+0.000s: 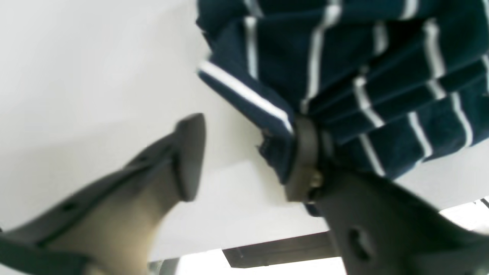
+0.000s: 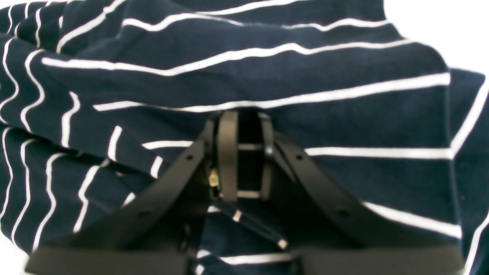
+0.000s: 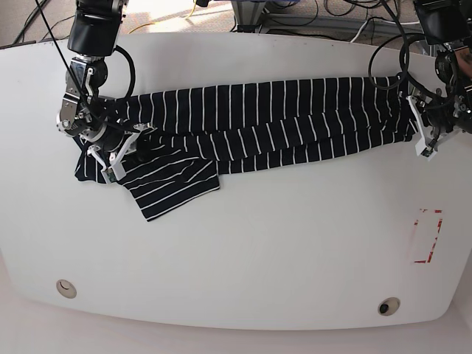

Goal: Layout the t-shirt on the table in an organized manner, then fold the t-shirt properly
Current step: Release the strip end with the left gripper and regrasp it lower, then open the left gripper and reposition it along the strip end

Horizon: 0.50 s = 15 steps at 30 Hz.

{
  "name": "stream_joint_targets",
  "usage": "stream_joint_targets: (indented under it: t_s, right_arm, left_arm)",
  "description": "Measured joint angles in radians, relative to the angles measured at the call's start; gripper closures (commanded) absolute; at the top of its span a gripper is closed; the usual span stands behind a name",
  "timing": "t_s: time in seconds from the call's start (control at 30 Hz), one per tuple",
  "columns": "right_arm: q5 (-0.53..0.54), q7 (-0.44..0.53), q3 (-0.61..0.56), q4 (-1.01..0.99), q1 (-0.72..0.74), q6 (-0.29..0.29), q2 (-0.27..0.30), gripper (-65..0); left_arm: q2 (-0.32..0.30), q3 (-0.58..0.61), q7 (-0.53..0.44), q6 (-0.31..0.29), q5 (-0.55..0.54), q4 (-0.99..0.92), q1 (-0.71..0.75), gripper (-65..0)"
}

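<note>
The dark navy t-shirt (image 3: 258,118) with thin white stripes lies stretched in a long, bunched band across the white table (image 3: 258,258). A folded flap juts toward the front at its left end. My right gripper (image 3: 118,156) sits at that left end, and in the right wrist view it (image 2: 247,152) is shut on a pinch of striped cloth (image 2: 267,68). My left gripper (image 3: 422,136) is at the shirt's right end. In the left wrist view it (image 1: 246,156) stands open, the shirt's edge (image 1: 344,76) resting against one finger (image 1: 305,160).
A red-outlined rectangle mark (image 3: 428,236) lies at the right of the table. Two small round fittings (image 3: 66,287) (image 3: 388,305) sit near the front edge. Cables and equipment crowd the floor beyond the far edge (image 3: 295,15).
</note>
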Motion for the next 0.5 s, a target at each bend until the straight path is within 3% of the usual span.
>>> stream_joint_targets:
  t_s: [0.27, 0.5]
  right_arm:
    - [0.0, 0.0, 0.0, 0.0, 0.0, 0.0, 0.0, -8.2]
    - [0.0, 0.0, 0.0, 0.0, 0.0, 0.0, 0.0, -8.2]
  left_arm:
    - [-0.068, -0.001, 0.009, 0.0, -0.019, 0.005, 0.018, -32.8]
    - [-0.138, -0.001, 0.096, 0.0, -0.193, 0.127, 0.016, -32.6]
